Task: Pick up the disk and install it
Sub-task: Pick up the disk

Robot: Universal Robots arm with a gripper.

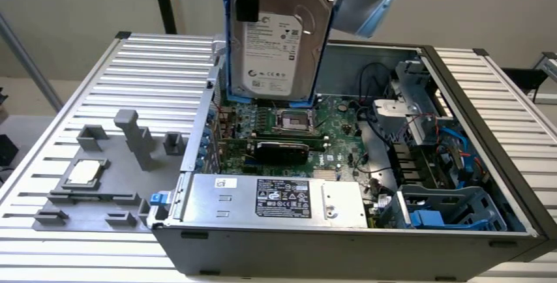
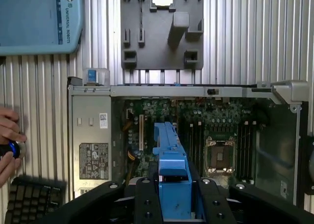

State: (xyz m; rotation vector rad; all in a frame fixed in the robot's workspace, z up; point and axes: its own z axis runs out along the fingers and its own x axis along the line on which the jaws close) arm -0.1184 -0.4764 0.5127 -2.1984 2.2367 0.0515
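Disk [image 1: 278,42]: gripper [image 2: 174,197] jaws clamped on its blue carrier, upright above motherboard [image 1: 335,123]; power supply [image 1: 274,198], drive cage [image 1: 452,208] beside motherboard.

You see the disk [image 1: 280,42] in silver-grey with a white printed label, edged in blue plastic. The pincer [image 2: 174,204] is black. The motherboard [image 1: 296,130] is green, and the power supply [image 1: 274,198] is pale grey with a black label. Your desk [image 1: 148,61] is ribbed silver. The fixture plate [image 1: 104,188] is dark grey, its chip [image 1: 83,172] silver.
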